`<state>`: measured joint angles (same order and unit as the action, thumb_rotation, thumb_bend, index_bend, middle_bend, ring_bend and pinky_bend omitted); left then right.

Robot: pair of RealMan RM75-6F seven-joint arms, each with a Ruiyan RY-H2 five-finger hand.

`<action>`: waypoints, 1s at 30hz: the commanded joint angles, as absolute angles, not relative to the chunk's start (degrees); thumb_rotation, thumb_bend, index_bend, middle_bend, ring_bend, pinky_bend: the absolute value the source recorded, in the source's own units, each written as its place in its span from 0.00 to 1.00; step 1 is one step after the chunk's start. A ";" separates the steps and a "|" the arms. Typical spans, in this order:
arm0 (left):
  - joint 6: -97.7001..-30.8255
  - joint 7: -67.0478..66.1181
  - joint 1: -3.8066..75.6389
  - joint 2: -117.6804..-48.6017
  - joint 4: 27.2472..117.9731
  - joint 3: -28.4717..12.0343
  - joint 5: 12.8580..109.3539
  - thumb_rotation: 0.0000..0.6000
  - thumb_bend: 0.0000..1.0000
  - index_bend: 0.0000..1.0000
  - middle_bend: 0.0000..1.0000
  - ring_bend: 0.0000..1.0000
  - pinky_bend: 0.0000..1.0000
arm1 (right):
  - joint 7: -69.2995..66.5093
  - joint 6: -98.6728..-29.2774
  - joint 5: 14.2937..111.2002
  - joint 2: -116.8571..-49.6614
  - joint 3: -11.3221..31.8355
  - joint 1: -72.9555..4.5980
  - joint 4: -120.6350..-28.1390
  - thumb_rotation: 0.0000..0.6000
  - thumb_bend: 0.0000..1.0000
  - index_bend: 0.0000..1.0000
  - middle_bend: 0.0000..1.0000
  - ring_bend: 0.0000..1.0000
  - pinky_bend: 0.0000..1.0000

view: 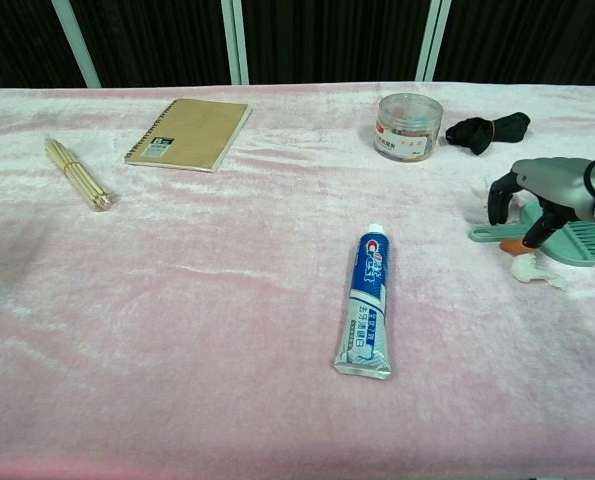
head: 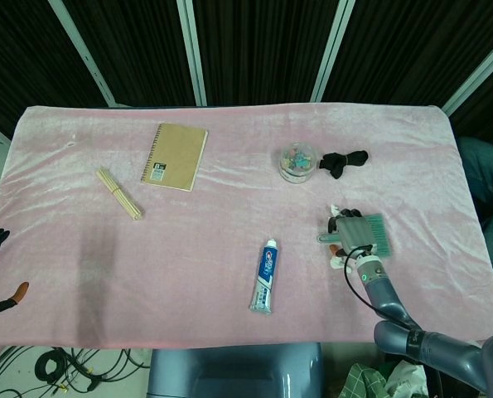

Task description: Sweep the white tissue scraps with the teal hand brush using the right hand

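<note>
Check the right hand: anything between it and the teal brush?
Nothing visible. The right hand is directly over the teal hand brush, fingers curled down at its handle. White tissue scraps lie just beside it.

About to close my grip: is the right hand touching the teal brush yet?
Cannot tell. In the chest view the right hand arches over the teal brush, fingers reaching down around its handle, but neither view plainly shows contact or a gap.

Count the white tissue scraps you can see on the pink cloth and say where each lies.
2: one tissue scrap in front of the teal hand brush, one at its far side beside the right hand. Others may be hidden under that hand.
</note>
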<state>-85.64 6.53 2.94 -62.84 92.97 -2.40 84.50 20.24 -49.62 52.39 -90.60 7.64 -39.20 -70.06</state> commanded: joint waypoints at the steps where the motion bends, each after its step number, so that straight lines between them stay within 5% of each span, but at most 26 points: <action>1: -85.64 6.57 2.94 -62.83 92.99 -2.41 84.50 1.00 0.28 0.06 0.05 0.00 0.05 | 20.37 -50.01 52.77 -90.70 7.61 -39.05 -69.78 1.00 0.26 0.51 0.45 0.20 0.15; 30: -85.38 6.83 2.96 -62.68 93.34 -2.37 84.43 1.00 0.28 0.07 0.05 0.00 0.08 | 22.28 -49.23 53.59 -91.75 7.22 -38.86 -68.47 1.00 0.27 0.51 0.48 0.22 0.15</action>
<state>-85.38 6.83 2.95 -62.68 93.34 -2.37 84.43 22.20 -49.28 53.55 -91.68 7.29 -38.82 -68.55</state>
